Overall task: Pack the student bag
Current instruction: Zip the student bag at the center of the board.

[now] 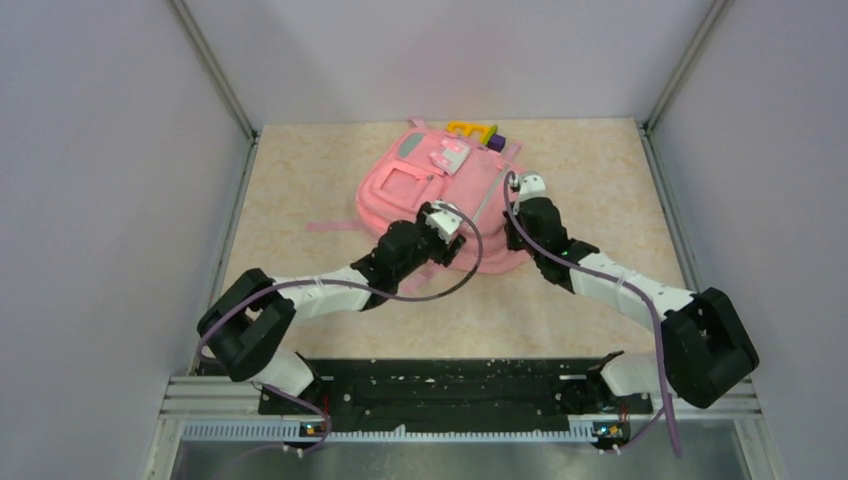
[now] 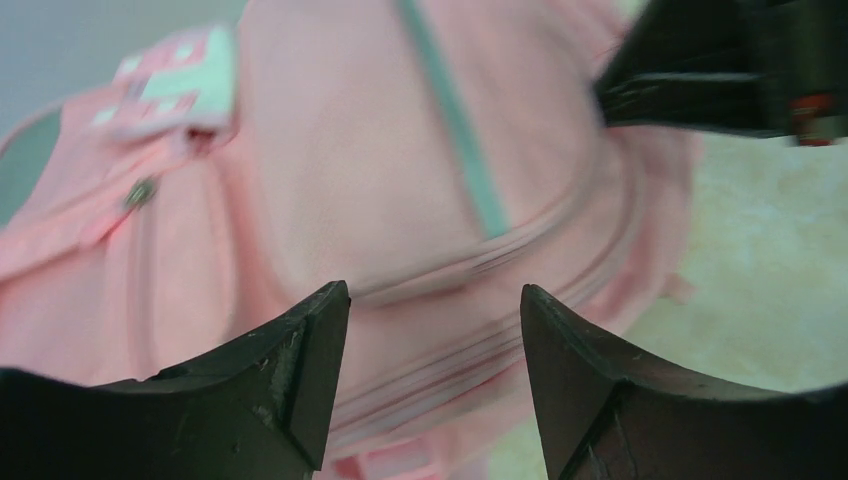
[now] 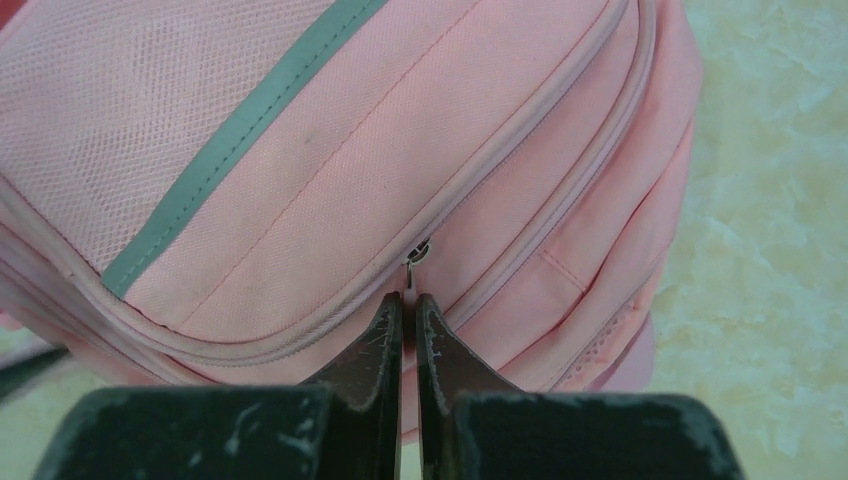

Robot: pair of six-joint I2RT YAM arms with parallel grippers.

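Note:
The pink student bag (image 1: 400,190) lies on the table at the middle back, with a small white patch near its far end. My left gripper (image 1: 445,222) hangs open and empty just above the bag's near side; in the left wrist view (image 2: 433,300) its fingers straddle the bag's zip seams (image 2: 480,260) without touching. My right gripper (image 1: 520,185) is at the bag's right side. In the right wrist view (image 3: 408,300) it is shut on the small metal zip pull (image 3: 411,268) of the bag (image 3: 300,150).
A yellow block (image 1: 472,130) and a purple piece (image 1: 496,143) lie behind the bag by the back wall. A pink strap (image 1: 330,226) trails left on the table. Grey walls close in on the left, right and back. My right arm (image 2: 720,70) shows in the left wrist view.

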